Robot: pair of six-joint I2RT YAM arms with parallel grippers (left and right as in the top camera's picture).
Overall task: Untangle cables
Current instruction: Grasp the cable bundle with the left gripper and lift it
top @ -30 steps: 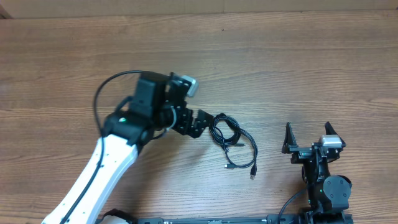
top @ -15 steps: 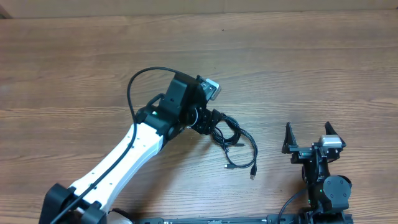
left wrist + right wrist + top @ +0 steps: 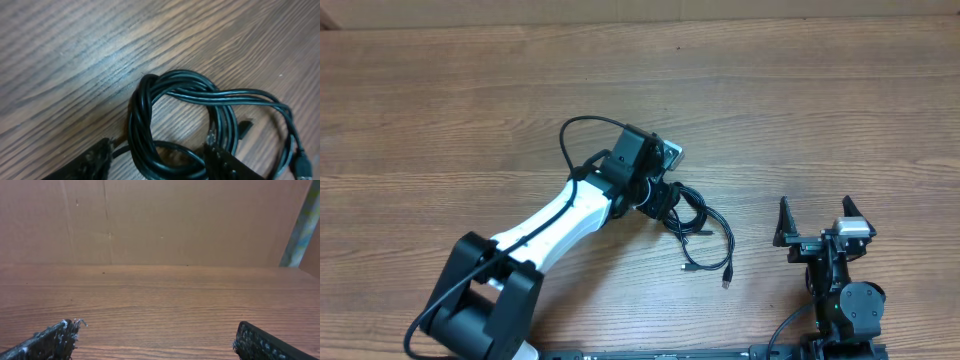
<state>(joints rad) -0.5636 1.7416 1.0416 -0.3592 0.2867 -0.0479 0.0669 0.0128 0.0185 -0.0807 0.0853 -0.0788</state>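
While the cables (image 3: 142,120) lie in one knotted bundle, nothing untangled yet, the left gripper (image 3: 159,148) straddles it, grip impossible to tell, and the right gripper (image 3: 815,206) gapes empty.

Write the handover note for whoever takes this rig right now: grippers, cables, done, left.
Left gripper: jaws apart, straddling the near edge of the cable bundle, not clamped on it.
Right gripper: open, empty, off to the bundle's right, clear of it.
Cable bundle: one looped, twisted coil on the table, with plug ends trailing toward the robot's side.
Done: nothing separated yet.
Left: probably grip the coil, bring the right arm in, and pull the cords apart.
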